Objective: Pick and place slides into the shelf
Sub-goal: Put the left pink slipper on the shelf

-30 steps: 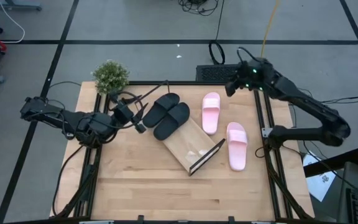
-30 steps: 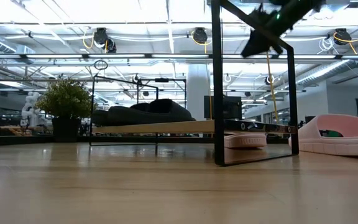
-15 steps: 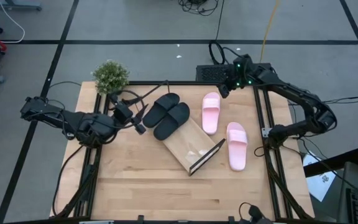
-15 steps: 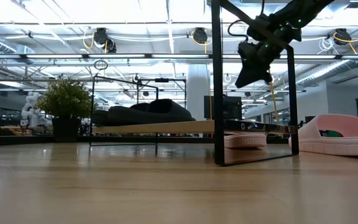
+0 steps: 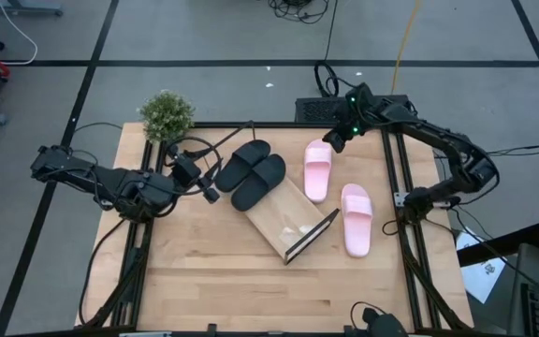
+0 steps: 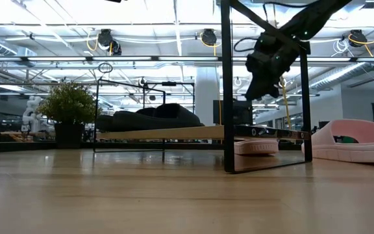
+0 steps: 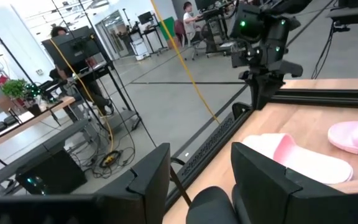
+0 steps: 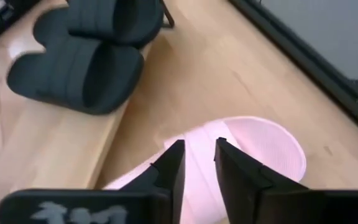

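My right gripper (image 5: 331, 145) (image 8: 197, 163) is open and hovers above the far pink slide (image 5: 317, 170) (image 8: 257, 144), fingers pointing down over its strap, well clear of it in the low view (image 6: 253, 91). The second pink slide (image 5: 356, 219) lies sole-down near the table's right edge. Both black slides (image 5: 255, 173) (image 6: 154, 117) sit side by side on the far-left end of the shelf board (image 5: 288, 223), which lies slantwise mid-table. My left gripper (image 5: 211, 187) (image 7: 201, 177) is open, level, just left of the black slides, a black slide's edge (image 7: 213, 202) showing between its fingers.
A potted plant (image 5: 167, 114) stands at the table's far-left corner. The shelf's black wire end frame (image 6: 227, 97) rises at the board's near-right end. Cables trail by the left arm. Bare tabletop (image 5: 251, 290) stretches along the near side.
My right gripper has come down from high over the table's far right toward the far pink slide, shifting slightly left, and now hangs above it. The slides and shelf have stayed put.
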Controlling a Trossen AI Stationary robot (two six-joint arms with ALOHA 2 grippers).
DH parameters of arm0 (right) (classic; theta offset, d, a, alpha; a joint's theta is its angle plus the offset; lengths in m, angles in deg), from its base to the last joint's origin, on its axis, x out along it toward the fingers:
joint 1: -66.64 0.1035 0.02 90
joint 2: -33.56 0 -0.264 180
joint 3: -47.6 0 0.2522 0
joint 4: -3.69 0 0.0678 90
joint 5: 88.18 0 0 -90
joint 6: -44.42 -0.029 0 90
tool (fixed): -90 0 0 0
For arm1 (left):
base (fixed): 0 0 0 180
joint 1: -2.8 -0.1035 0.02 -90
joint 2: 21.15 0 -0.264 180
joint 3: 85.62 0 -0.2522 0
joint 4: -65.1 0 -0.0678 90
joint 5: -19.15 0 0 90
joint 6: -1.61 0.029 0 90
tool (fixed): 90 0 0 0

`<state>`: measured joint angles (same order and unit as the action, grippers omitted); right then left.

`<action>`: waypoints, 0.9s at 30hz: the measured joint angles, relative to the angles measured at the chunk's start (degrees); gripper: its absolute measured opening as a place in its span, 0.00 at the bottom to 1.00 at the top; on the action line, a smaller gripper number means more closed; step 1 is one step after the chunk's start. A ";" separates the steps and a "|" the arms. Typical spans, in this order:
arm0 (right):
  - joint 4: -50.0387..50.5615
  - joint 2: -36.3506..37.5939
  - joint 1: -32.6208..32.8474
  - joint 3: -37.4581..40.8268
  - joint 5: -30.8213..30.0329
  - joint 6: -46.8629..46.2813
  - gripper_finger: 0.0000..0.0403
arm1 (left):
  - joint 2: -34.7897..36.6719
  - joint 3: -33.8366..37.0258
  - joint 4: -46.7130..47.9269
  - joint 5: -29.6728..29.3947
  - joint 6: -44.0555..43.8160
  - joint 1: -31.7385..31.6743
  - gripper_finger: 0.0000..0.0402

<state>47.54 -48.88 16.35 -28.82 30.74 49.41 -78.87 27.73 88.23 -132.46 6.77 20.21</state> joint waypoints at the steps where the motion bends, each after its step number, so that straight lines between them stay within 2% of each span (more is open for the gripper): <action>1: 0.25 -0.52 -0.04 0.02 -0.02 0.46 0.23 | 0.00 0.00 0.00 0.01 -0.17 0.00 0.44; 8: 1.84 -3.58 -0.04 0.02 -0.02 3.55 0.42 | 0.00 0.00 0.02 0.09 -1.23 0.00 0.44; 12: 1.93 -4.87 -0.38 0.02 -0.08 6.31 0.48 | 0.00 0.00 0.04 0.09 -1.40 0.00 0.44; 14: 1.90 -5.55 -0.72 0.02 0.19 7.57 0.50 | 0.00 0.00 0.04 0.16 -2.01 0.00 0.44; 19: 2.42 -6.65 -2.19 0.02 5.78 9.25 0.50 | 0.00 0.00 0.05 2.24 -3.06 0.00 0.44; 27: 6.48 -10.79 -3.16 0.04 7.17 12.68 0.50 | -0.02 -0.02 0.15 3.28 -5.69 0.00 0.44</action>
<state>54.02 -59.67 13.19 -28.77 37.91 62.09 -78.89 27.71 88.38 -129.18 1.08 20.21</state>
